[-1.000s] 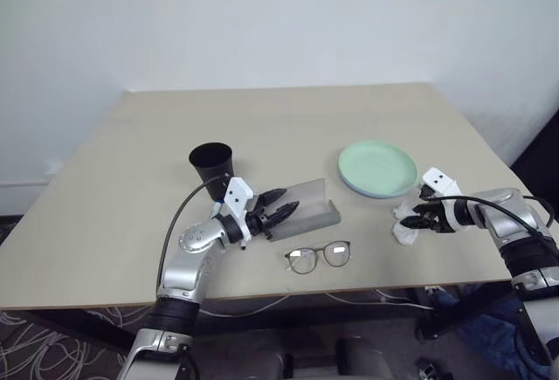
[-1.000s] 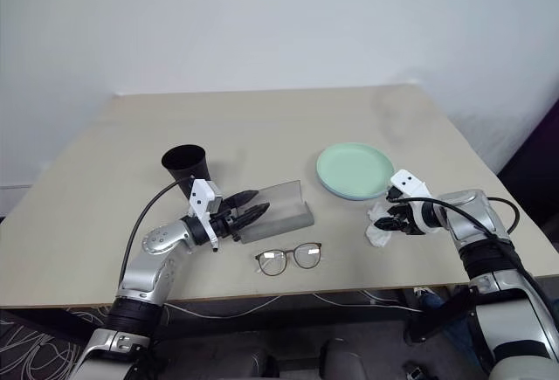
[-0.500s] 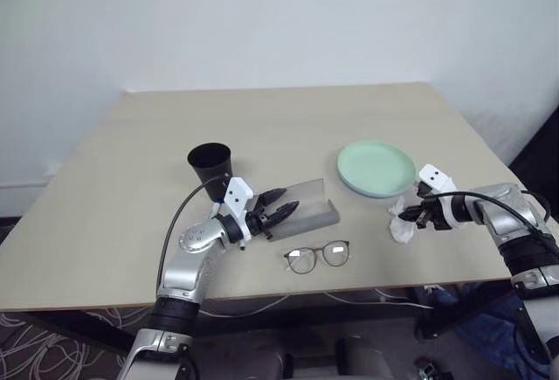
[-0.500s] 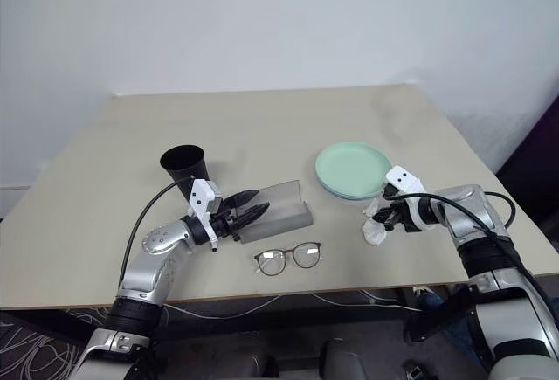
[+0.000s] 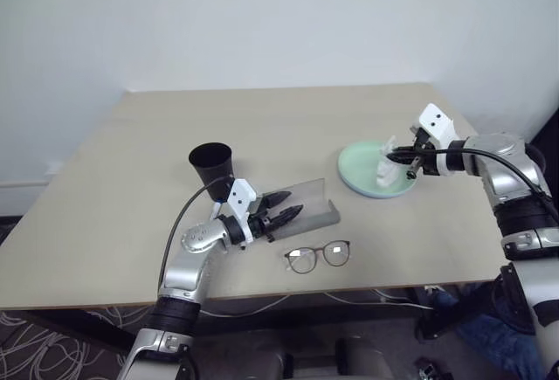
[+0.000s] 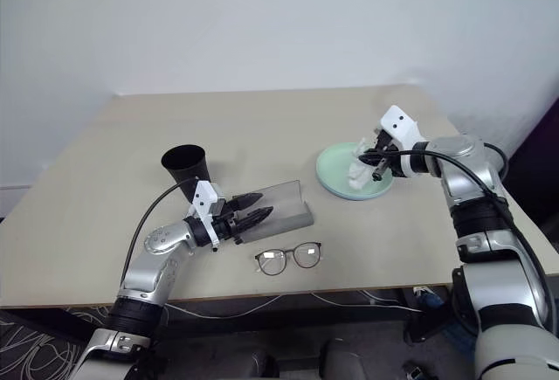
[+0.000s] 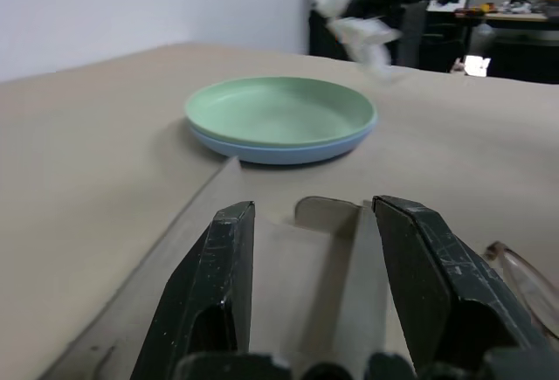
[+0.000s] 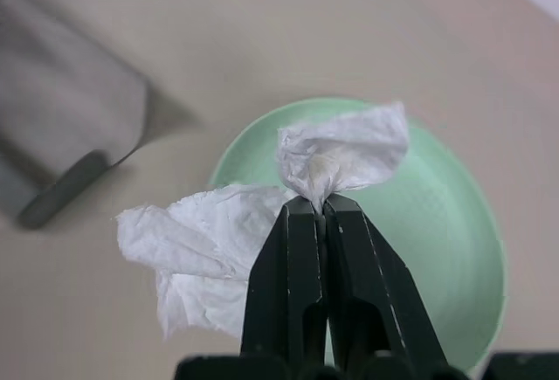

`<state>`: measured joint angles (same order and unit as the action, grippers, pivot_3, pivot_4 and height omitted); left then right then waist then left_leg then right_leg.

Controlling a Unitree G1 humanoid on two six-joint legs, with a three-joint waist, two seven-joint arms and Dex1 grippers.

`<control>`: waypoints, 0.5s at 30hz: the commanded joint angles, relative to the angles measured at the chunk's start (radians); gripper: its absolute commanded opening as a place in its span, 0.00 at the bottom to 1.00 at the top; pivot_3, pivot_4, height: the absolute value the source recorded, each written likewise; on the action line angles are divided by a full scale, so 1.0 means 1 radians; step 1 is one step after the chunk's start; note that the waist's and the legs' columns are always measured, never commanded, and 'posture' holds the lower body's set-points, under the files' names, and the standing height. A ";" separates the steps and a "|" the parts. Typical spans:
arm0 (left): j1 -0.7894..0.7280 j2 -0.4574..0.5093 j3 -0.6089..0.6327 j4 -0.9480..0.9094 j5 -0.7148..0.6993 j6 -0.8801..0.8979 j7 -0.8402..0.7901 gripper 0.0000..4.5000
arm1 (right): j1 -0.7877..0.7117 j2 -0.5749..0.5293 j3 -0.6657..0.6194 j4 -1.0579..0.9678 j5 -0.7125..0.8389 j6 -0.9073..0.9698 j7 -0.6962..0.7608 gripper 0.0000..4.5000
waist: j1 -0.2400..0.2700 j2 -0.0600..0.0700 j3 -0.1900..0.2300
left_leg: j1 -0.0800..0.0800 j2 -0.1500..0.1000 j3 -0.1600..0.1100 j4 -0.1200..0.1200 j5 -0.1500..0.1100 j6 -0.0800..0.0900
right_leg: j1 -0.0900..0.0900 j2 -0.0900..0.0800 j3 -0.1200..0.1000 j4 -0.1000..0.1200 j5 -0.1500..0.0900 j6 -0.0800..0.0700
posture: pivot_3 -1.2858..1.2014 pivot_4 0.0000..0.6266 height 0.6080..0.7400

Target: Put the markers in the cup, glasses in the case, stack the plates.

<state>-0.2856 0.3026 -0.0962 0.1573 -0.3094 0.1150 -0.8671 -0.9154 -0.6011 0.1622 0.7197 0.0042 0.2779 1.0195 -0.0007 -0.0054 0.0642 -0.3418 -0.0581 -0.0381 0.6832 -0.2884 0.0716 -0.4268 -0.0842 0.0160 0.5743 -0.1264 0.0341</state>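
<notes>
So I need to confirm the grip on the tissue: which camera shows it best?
The right wrist view: the crumpled white tissue is pinched between the shut fingers of the right gripper, hanging over the mint green plate. The eye views show it small above that plate; the left wrist view shows it blurred in the distance.

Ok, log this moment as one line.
right gripper: shut on tissue, above stacked plates | left gripper: open at case | glasses: on table

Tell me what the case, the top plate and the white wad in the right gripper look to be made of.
Case: grey with a smooth look, probably plastic. Top plate: mint green, smooth with a faint sheen and fine speckle, likely plastic. White wad: thin, crumpled, ragged-edged, seemingly tissue paper, pinched in the shut right gripper.
</notes>
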 commanded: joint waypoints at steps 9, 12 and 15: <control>0.015 0.011 -0.006 -0.098 -0.007 0.026 -0.008 0.50 | -0.174 0.079 -0.018 0.400 -0.069 -0.236 -0.111 0.37 | -0.001 0.001 0.000 | 0.000 0.000 -0.001 -0.006 -0.001 -0.001 | -0.002 0.000 0.000 -0.001 0.003 -0.005 | 0.52 0.00 1.00; 0.030 0.013 -0.011 -0.123 -0.009 0.041 -0.009 0.50 | -0.176 0.077 -0.018 0.418 -0.077 -0.268 -0.116 0.58 | -0.001 0.001 0.000 | 0.000 0.000 -0.001 -0.006 -0.001 -0.001 | -0.002 0.000 0.000 -0.001 0.003 -0.004 | 0.52 0.00 1.00; 0.037 0.016 -0.011 -0.134 -0.009 0.049 -0.012 0.50 | -0.164 0.071 -0.026 0.397 -0.071 -0.304 -0.100 0.81 | -0.001 0.002 0.000 | 0.000 0.000 -0.001 -0.006 -0.001 -0.001 | -0.002 0.000 0.000 -0.001 0.001 -0.002 | 0.52 0.00 1.00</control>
<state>-0.2377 0.3110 -0.1090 0.0729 -0.3096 0.1664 -0.8761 -1.0521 -0.5202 0.1603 1.1524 -0.0742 0.0119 0.9132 -0.0018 -0.0031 0.0640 -0.3411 -0.0584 -0.0387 0.6778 -0.2891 0.0708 -0.4292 -0.0842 0.0165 0.5740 -0.1252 0.0322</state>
